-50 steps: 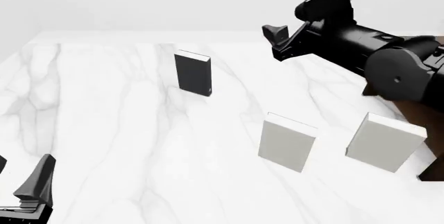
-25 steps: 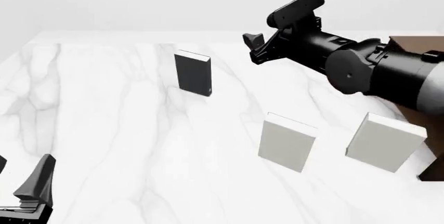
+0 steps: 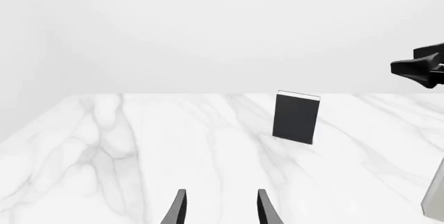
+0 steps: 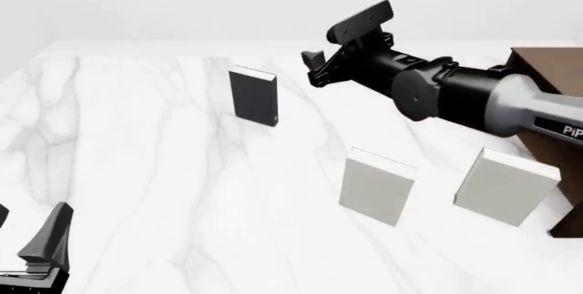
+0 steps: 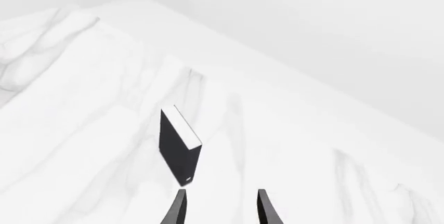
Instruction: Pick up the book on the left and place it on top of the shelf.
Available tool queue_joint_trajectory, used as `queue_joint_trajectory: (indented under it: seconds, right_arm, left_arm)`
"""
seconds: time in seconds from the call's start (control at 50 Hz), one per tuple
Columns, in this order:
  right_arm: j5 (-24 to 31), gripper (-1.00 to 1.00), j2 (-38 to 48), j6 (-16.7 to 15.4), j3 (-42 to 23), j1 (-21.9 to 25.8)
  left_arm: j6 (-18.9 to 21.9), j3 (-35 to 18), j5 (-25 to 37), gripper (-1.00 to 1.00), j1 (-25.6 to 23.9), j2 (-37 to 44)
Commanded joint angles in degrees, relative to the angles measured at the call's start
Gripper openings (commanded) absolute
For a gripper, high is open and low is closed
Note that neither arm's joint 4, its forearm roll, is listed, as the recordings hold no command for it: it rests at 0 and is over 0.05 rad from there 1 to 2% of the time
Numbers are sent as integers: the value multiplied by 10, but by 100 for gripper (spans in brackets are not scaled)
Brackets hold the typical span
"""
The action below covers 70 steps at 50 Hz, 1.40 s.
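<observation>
Down at the near left corner of the desk (image 4: 136, 239) the left gripper (image 4: 37, 250) sits parked low, fingers (image 3: 179, 209) parted with nothing between them, well clear of the action. Closer to the near right edge stand two pale books, one (image 4: 375, 186) about midway across and the other (image 4: 504, 186) just in front of the shelf (image 4: 547, 79), whose dark brown corner shows at the right edge. Further in, the book (image 4: 253, 96) stands upright on its own, dark cover with white page edges on top, toward the far left-centre of the desk with bare marble all round it. And there's the right gripper (image 4: 321, 65), up in the air just right of the book and not touching it, fingers (image 5: 263, 208) apart and empty. I'd say the reach is on: the wrist view has the book lined up off one fingertip, so the arm wants to centre the slim spine between the fingers, then drop and close across the covers. Plenty of room here; the carry back should clear the pale books.
</observation>
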Motion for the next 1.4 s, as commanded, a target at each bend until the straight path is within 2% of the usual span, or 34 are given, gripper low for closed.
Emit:
queue_joint_trajectory:
  seconds: [0.02,0.24,1.4]
  right_arm:
    - [-9,100,47,8,-26,1]
    - [-8,100,93,16,-62,6]
    - [-23,100,219,51,-171,25]
  left_arm:
    - [0,0,0,100,0,0]
    - [0,0,0,100,0,0]
    - [0,0,0,100,0,0]
